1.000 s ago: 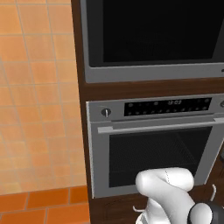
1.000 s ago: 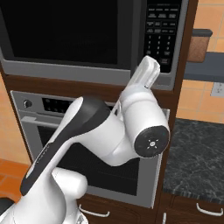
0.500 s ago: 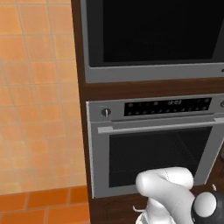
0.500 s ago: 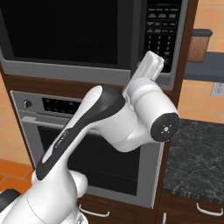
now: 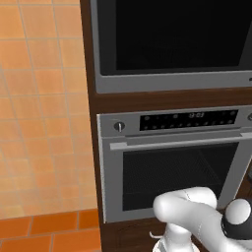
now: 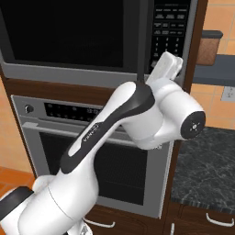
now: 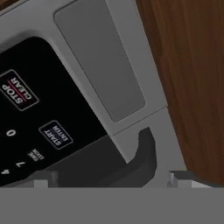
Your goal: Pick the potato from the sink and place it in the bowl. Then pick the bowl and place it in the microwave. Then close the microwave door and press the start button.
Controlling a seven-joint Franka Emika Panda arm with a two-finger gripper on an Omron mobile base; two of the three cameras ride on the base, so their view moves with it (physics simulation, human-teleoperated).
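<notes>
Swinging our elbow rightward, we now hover wide-jawed by the microwave's (image 6: 92, 36) keypad; its door (image 6: 69, 32) looks shut. Next: slide onto the START button (image 7: 56, 134) and press.

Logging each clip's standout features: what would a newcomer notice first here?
The white arm reaches up across the right base view to the microwave keypad. In the hand view, the START button sits close ahead, left of centre. Below the microwave, a silver oven stands beside orange wall tiles.
</notes>
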